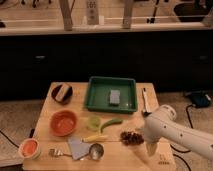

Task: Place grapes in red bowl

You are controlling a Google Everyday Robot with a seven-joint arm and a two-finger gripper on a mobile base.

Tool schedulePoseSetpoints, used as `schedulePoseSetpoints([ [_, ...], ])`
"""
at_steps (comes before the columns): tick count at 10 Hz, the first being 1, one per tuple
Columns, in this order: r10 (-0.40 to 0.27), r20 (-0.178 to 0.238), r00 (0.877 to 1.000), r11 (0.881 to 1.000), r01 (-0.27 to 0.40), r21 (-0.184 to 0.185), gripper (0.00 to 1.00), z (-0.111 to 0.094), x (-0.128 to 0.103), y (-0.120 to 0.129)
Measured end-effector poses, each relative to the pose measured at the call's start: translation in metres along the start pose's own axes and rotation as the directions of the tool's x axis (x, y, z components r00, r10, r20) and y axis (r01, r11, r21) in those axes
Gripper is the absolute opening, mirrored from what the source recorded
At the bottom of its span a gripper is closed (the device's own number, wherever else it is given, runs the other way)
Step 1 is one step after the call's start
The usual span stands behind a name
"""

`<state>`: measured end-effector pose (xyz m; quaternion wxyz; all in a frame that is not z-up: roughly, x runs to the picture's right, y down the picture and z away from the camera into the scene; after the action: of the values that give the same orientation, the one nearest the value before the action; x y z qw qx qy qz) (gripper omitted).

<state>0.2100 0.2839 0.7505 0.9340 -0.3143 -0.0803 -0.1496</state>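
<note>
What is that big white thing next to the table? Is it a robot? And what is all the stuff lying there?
Yes, the white thing is a robot's arm. There is just one view, from a camera looking down on a wooden table. The tip of the arm is its gripper, the part for grabbing, and it hangs low over the table's near corner. Beside it, dark grapes lie on the table, not held. They should go into the red bowl across the table. There is also a green tray, a green pepper, a yellow fruit, a metal cup and a small orange cup.
</note>
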Motion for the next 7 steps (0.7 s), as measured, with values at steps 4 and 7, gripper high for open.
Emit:
schedulePoseSetpoints([
  [4,-0.013,0.004,1.0,1.0,0.013,0.0,0.8,0.0009,-0.0004,-0.0011],
  [7,-0.025,0.008,1.0,1.0,0.025,-0.003,0.8,0.0022,-0.0017,-0.0021],
])
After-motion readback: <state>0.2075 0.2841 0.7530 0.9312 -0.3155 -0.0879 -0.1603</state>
